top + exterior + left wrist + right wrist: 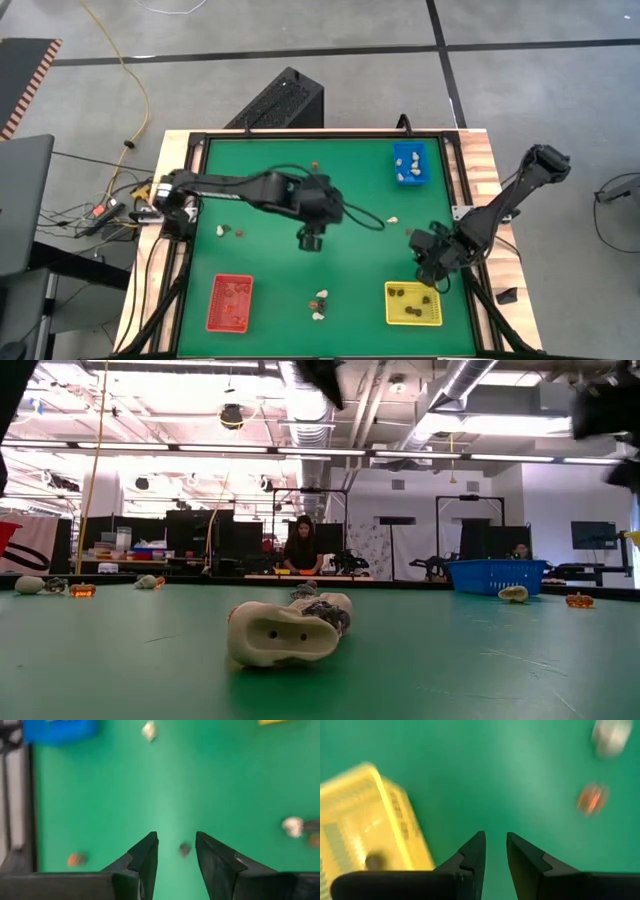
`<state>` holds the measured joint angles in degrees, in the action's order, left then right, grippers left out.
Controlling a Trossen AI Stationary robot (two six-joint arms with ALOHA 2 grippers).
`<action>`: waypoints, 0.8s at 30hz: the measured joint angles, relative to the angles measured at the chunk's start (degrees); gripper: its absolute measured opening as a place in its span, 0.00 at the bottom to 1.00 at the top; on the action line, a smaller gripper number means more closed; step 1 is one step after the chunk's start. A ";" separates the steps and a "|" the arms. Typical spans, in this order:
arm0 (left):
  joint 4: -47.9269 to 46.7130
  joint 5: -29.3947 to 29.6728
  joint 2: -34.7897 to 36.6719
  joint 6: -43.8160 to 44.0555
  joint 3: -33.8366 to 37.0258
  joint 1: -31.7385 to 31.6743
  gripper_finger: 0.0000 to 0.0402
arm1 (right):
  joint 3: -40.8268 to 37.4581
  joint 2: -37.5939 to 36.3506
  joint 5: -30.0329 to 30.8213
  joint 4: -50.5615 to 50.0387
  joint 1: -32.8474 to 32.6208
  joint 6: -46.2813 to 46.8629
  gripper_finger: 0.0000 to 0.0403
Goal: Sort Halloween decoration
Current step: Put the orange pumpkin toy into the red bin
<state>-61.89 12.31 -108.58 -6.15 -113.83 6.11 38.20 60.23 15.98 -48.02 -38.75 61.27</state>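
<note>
Green felt carries the trinkets: dark ones in the yellow tray [413, 303] at five o'clock, whitish ones in the blue tray [410, 163] at one, strays between. They look light, hard, rounded (likely slippery); pinch across the middle. The cream trinket [283, 635] lies roughly end-on in the low view. Left gripper [176, 856] and right gripper [494, 853] both hold nothing, jaws apart.

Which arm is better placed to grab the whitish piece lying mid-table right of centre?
Probably the right. The right gripper hangs open and empty near the yellow tray, closer to the whitish piece than the left gripper.
</note>
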 joint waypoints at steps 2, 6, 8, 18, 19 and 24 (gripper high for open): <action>0.30 2.70 4.50 1.75 5.35 -0.85 0.30 | 0.31 -1.05 4.02 1.27 2.37 -6.89 0.27; 5.75 8.49 16.22 7.47 22.47 -3.38 0.30 | 0.39 -2.47 8.04 5.16 7.75 -20.87 0.27; 10.54 9.58 21.78 10.93 32.59 -5.20 0.30 | 0.39 -2.87 8.34 7.48 11.04 -27.58 0.27; 9.42 5.34 41.04 34.74 63.72 -20.73 0.30 | 0.41 -2.92 0.97 17.89 29.36 -47.81 0.27; 8.75 2.44 41.54 35.52 65.24 -22.84 0.30 | 0.41 -2.84 -0.82 18.87 31.19 -49.22 0.27; 8.37 -15.74 41.56 29.99 71.32 -27.83 0.30 | 0.43 -1.05 -8.35 23.08 38.54 -52.17 0.27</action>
<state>-53.52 -3.43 -67.02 23.84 -42.51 -21.71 38.63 59.18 7.63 -24.94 -0.21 9.10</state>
